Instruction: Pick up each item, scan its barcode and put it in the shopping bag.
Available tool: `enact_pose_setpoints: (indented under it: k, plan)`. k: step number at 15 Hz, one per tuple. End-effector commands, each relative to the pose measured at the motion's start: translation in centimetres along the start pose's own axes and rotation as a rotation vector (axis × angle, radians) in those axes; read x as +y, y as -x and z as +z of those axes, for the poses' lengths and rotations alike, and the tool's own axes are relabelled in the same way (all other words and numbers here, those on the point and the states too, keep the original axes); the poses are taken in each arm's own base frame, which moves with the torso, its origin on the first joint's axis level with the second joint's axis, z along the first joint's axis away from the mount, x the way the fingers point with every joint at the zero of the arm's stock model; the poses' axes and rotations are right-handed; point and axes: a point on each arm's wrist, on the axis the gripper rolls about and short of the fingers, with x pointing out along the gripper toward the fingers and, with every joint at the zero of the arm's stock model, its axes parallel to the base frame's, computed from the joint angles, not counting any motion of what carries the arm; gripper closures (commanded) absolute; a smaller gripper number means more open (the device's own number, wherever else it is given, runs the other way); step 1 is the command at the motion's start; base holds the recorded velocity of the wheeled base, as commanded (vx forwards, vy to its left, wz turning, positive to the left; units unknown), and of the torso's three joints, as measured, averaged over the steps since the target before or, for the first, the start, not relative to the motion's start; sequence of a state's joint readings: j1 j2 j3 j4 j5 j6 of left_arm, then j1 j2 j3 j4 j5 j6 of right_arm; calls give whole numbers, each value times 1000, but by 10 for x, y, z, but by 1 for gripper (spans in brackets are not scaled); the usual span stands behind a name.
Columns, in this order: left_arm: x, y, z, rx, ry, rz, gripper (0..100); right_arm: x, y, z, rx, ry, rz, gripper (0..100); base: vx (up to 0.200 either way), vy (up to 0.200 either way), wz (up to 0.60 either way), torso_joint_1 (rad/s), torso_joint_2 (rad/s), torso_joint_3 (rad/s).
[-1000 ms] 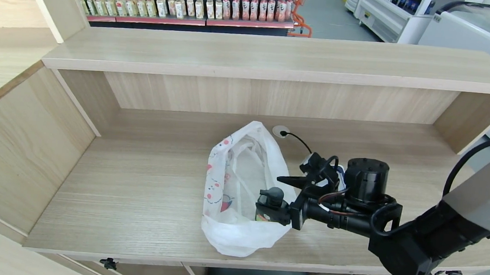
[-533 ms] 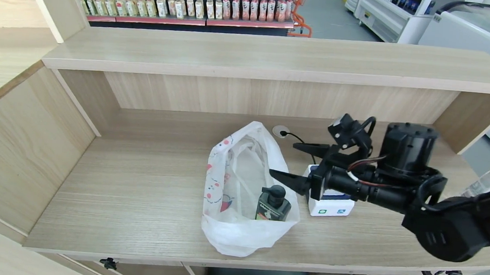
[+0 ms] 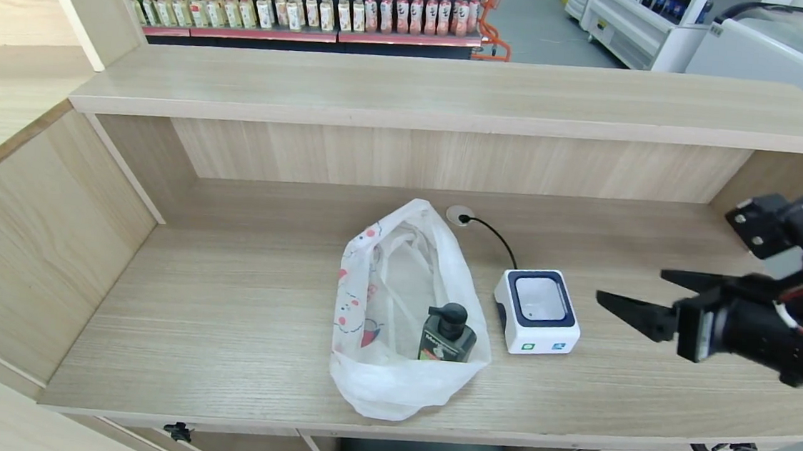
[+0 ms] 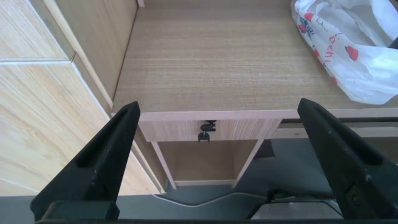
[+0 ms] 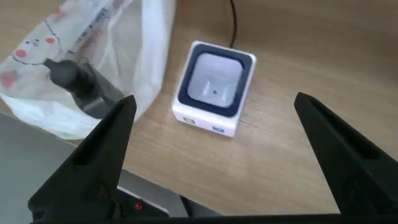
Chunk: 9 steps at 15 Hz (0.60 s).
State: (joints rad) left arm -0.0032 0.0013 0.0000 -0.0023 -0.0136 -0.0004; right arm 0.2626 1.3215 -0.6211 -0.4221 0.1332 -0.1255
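So, my R gripper [image 3: 632, 287] hung over the counter [image 3: 221, 326] toward its right end, jaws spread wide w/ nothing between them. It was apart from the scanner [image 3: 538, 311], which sat between it and the shopping bag [image 3: 381, 303].

The bag lay on the counter near the middle, white w/ cartoon prints, mouth open. A dark pump bottle [image 3: 446, 336] stood upright inside it, on the side nearest the scanner.

The scanner was a white box w/ a dark-rimmed window facing up, just beside the bag on its right. A black cable [image 3: 494, 236] ran from behind the scanner back to a round hole in the counter.

My L gripper [image 4: 219, 106] sat off the counter's front edge toward the left end, jaws also wide open and empty. A corner of the bag showed beyond it, and a small black latch [image 4: 207, 129] under the edge.
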Motion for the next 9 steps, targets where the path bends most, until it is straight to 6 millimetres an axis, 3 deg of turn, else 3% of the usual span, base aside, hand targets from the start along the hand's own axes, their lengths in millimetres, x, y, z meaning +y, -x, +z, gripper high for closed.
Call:
enact_pose_setpoints:
  k: [1, 4, 9]
  plan:
    - [0, 0, 0, 0, 0, 0, 0, -6, 54, -31, 2, -31, -138, 0, 0, 0, 0, 0, 0, 0]
    - [0, 0, 0, 0, 0, 0, 0, -2, 83, -48, 61, -57, -181, 0, 0, 0, 0, 0, 0, 0]
    - [0, 0, 0, 0, 1, 0, 0, -5, 94, -52, 79, -79, -235, 0, 0, 0, 0, 0, 0, 0]
